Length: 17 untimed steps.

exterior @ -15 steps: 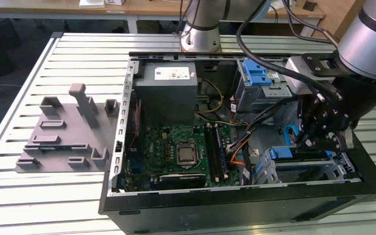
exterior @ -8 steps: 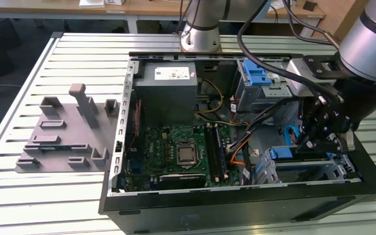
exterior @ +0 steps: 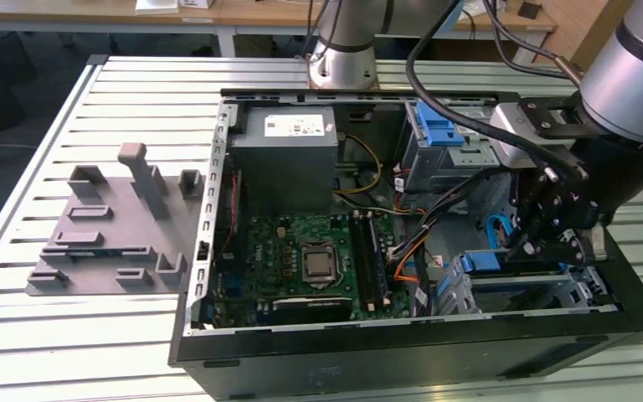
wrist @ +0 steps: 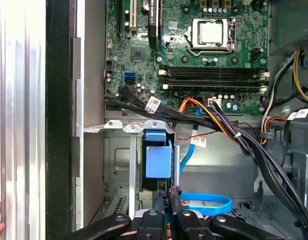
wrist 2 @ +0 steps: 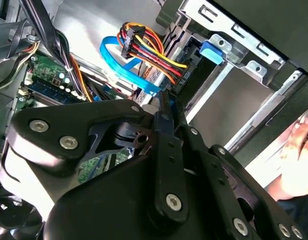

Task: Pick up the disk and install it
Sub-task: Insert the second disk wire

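Observation:
The disk shows mostly as its blue plastic carrier (wrist: 158, 159), standing edge-on in the drive bay at the case's front corner. In the exterior view its blue end (exterior: 480, 261) sits in the lower bay at that view's right. My gripper (wrist: 168, 199) reaches down into this bay with its two fingers pinched close together on the carrier's thin edge. In the second wrist view the gripper (wrist 2: 163, 102) has its fingertips (wrist 2: 170, 111) meeting on a blue sliver just below the power and data cables (wrist 2: 143, 55). The drive's metal body is hidden.
The open computer case (exterior: 411, 343) lies on a slatted table. Inside are the motherboard (exterior: 311, 260), a grey power supply box (exterior: 288, 151), a silver cage with a blue latch (exterior: 439, 134) and bundled cables (wrist: 234, 135). A grey fixture (exterior: 110, 234) lies left of it. A person's hand (wrist 2: 299, 150) rests outside the case.

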{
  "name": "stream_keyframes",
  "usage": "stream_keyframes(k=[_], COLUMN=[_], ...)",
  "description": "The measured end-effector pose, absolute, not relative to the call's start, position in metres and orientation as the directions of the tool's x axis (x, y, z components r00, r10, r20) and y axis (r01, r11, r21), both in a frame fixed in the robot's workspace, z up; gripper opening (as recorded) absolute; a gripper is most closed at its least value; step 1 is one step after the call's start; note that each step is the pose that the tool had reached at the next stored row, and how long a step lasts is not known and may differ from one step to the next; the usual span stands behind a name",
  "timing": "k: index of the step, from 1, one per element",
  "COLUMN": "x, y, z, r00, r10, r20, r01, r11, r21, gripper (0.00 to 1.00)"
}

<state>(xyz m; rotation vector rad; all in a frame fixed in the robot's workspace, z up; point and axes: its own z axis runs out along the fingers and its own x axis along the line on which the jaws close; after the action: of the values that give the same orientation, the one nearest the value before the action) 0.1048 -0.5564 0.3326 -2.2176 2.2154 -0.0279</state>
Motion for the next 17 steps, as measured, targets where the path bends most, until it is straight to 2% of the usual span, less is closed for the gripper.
stream_keyframes(k=[17], x=[0.1051], y=[-0.5583], z=[0.3330], r00=[0.000], r10=[-1.000], r20=[-0.001], r01=[-1.000], r11=[0.000], r21=[-0.017], gripper=[0.16])
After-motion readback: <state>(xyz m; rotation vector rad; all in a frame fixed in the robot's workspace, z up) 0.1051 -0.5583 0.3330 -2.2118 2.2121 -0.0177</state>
